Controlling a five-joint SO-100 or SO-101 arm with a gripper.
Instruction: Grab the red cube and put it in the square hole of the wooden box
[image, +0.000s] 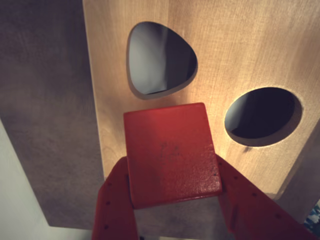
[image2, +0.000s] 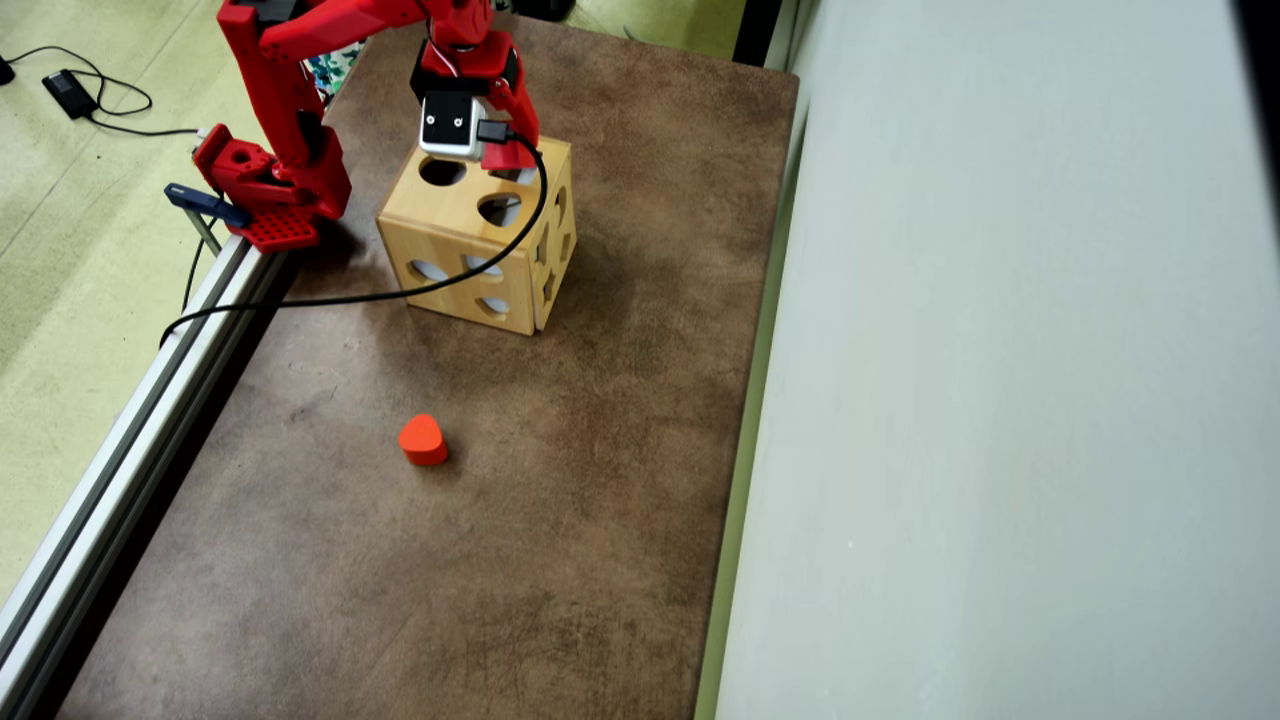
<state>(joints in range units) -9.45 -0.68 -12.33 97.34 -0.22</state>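
The fingers (image: 172, 200) are clamped tight on the red cube (image: 171, 152), held over the top face of the wooden box (image2: 455, 255). Below it I only see a rounded hole (image: 160, 59) and an oval one (image: 261, 116); drop now and it should go into the square hole. The square hole is hidden under the cube.
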